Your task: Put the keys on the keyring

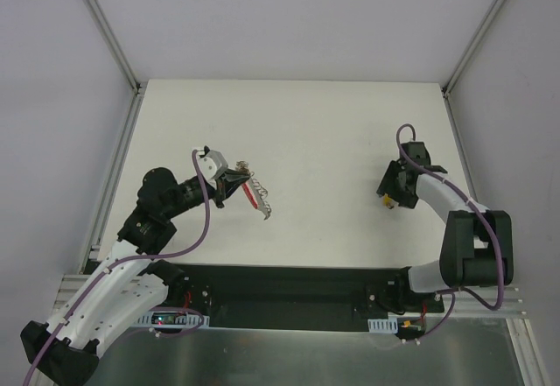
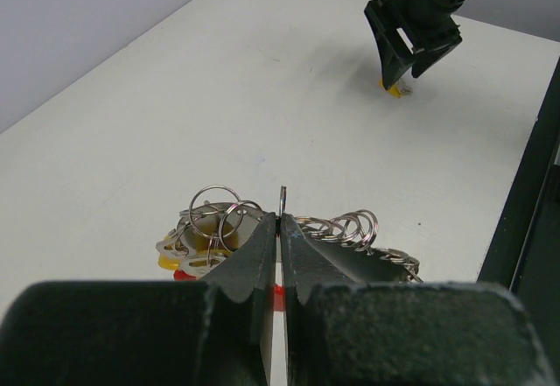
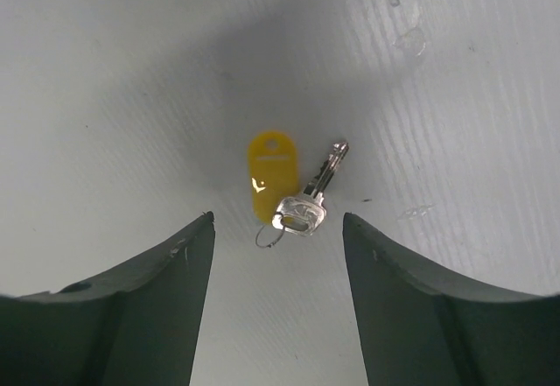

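The keyring (image 2: 350, 228) is a bunch of silver rings and chain with a red band (image 1: 252, 195), held up left of centre above the table. My left gripper (image 2: 282, 220) is shut on one thin upright ring (image 2: 282, 200) of the bunch. Keys with yellow parts (image 2: 168, 262) sit in the bunch's left side. At the right, a silver key (image 3: 306, 204) with a yellow tag (image 3: 272, 174) and a small wire loop lies flat on the table. My right gripper (image 3: 278, 228) is open just above it, one finger on each side, not touching. The key also shows in the top view (image 1: 385, 200).
The white table (image 1: 324, 132) is bounded by metal frame rails at the left (image 1: 114, 167) and right (image 1: 464, 141). A dark mounting rail (image 1: 289, 285) runs along the near edge between the arm bases.
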Controlling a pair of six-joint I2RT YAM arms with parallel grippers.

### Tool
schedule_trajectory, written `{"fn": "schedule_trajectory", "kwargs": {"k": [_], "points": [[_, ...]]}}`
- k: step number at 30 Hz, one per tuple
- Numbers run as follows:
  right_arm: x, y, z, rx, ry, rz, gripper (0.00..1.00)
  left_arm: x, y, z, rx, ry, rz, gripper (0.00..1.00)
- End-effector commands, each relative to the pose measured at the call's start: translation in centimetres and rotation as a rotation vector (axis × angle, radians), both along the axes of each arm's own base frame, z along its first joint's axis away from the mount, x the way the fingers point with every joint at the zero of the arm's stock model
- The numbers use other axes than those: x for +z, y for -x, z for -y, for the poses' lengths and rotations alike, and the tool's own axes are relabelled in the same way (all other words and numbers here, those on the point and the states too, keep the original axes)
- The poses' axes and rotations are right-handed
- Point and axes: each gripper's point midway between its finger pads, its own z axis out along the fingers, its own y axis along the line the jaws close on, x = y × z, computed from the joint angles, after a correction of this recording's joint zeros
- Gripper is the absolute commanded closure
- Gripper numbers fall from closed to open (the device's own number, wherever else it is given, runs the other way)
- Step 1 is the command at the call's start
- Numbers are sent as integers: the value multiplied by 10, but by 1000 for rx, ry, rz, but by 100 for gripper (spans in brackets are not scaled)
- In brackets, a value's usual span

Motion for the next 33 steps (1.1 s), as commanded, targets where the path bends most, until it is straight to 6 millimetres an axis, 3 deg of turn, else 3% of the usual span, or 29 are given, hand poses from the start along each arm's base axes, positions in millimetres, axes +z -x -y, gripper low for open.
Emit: {"fn": "schedule_trajectory", "kwargs": {"k": [1,9,15,19,23,28,33], "points": [[3,-16,-5,-31,-40,23,37,24,-3,-3,15,29,85,100],[-7,-21,-21,-17,-104,-4,37,23,-2,-1,4,28,80,100],[-6,-33,-53,45,-139,6,37,24,-2,-1,4,26,82,100],[6,-51,-86,148,-181,36,37,22,-3,-2,7,23,78,100],[16,-58,-101,229,-191,53,38,21,-3,-2,7,18,78,100],[37,-58,-85,396,-61,100,41,20,-4,-2,9,14,79,100],[39,-54,-50,461,145,77,57,19,-4,-1,4,13,76,100]]}}
